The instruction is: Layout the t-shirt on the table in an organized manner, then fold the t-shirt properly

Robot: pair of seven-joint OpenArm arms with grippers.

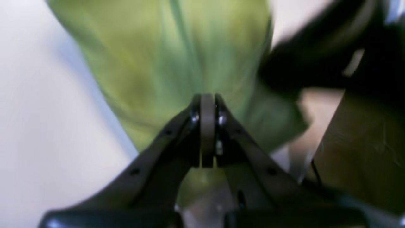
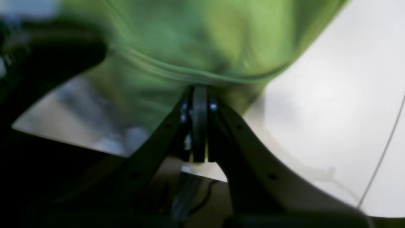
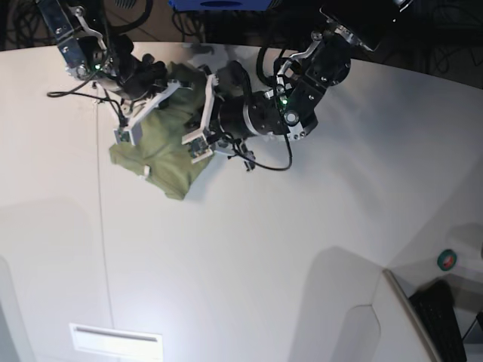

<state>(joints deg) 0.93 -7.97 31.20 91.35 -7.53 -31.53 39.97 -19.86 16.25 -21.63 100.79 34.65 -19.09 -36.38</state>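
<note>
Both wrist views, blurred, show each black gripper, left (image 1: 207,104) and right (image 2: 200,96), pinched tight on the soft olive-green t-shirt (image 3: 162,154). Only the base view shows it bunched at the smooth white table's (image 3: 264,249) far edge, its collar and sleeves hidden.

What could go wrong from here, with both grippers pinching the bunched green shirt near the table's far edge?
1. Both the left gripper and the right gripper are shut on bunched folds of the t-shirt, so spreading may leave layers twisted rather than flat.
2. The two arms work close together in the base view; pulling apart unevenly could make them collide or drag the cloth.
3. The shirt sits near the table's far edge and might slip off.
</note>
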